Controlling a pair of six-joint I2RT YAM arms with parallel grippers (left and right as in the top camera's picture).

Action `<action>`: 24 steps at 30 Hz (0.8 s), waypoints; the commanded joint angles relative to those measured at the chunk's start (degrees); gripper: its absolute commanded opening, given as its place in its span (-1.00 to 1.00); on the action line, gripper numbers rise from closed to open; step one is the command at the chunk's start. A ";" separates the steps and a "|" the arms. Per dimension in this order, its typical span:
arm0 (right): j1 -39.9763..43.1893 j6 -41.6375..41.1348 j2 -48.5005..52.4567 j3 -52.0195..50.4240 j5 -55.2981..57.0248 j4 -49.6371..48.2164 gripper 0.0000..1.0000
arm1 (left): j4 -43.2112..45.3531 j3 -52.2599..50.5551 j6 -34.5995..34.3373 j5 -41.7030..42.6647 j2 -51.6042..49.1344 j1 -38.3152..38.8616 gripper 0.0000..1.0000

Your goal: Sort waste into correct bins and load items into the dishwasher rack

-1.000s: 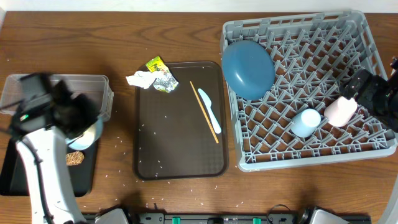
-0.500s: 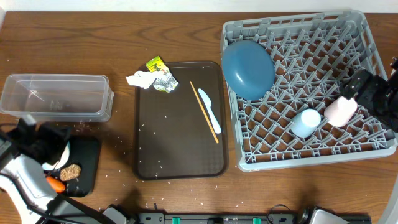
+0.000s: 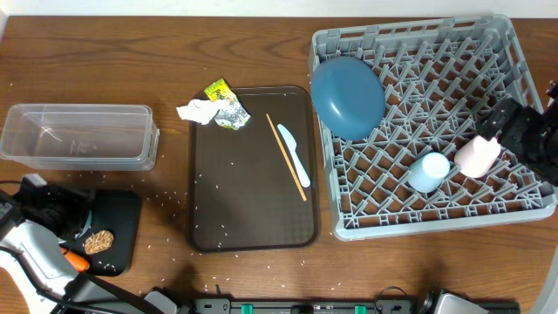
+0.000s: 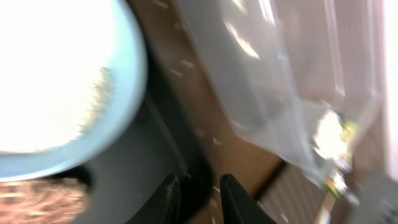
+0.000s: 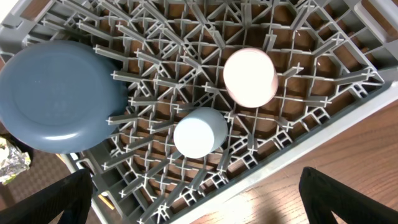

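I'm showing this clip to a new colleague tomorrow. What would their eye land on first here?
The big grey dishwasher rack on the right, holding the round blue bowl in its far-left corner and the pink cup and light blue cup side by side nearer the front. Next, the dark brown serving tray in the middle, bearing a pale blue knife and a chopstick.

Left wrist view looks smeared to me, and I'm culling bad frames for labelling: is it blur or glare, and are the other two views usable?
Left wrist: both, motion-smeared throughout, the white bowl blown out inside, glare streaks on the clear tub. Overhead: sharp and evenly lit. Right wrist: sharp on the dishwasher rack, though the pink cup is washed out to near white.
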State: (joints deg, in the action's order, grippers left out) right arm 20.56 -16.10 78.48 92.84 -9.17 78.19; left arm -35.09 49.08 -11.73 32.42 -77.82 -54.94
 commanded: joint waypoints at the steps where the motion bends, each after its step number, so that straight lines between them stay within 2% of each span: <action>1: 0.37 0.42 -0.20 0.15 -0.09 -0.13 0.99 | 2.01 -0.15 -3.85 -9.73 0.00 0.02 -0.52; 10: 0.37 0.24 -0.20 0.15 -0.63 -0.04 0.99 | 0.00 -0.15 -5.46 -22.99 0.00 3.98 -0.43; 14: 0.37 0.26 -0.20 0.15 -0.72 -0.02 0.98 | -0.33 0.66 -0.09 -22.67 0.00 6.58 -0.43; 18: 0.37 0.26 -0.20 0.15 -0.72 -0.04 0.98 | -6.19 4.87 4.66 -24.09 0.02 8.94 -0.45; 21: 0.37 0.24 -0.20 0.15 -0.76 -0.26 0.99 | -11.30 9.05 5.33 -27.58 0.02 9.94 -0.45; 24: 0.37 0.26 -0.20 0.15 -1.27 -1.05 0.99 | -12.68 11.32 10.99 -27.58 0.02 10.43 -0.45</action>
State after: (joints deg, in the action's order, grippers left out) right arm 20.56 -16.10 78.48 92.84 -9.45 77.78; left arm -47.09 57.41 -6.94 7.57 -77.91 -45.01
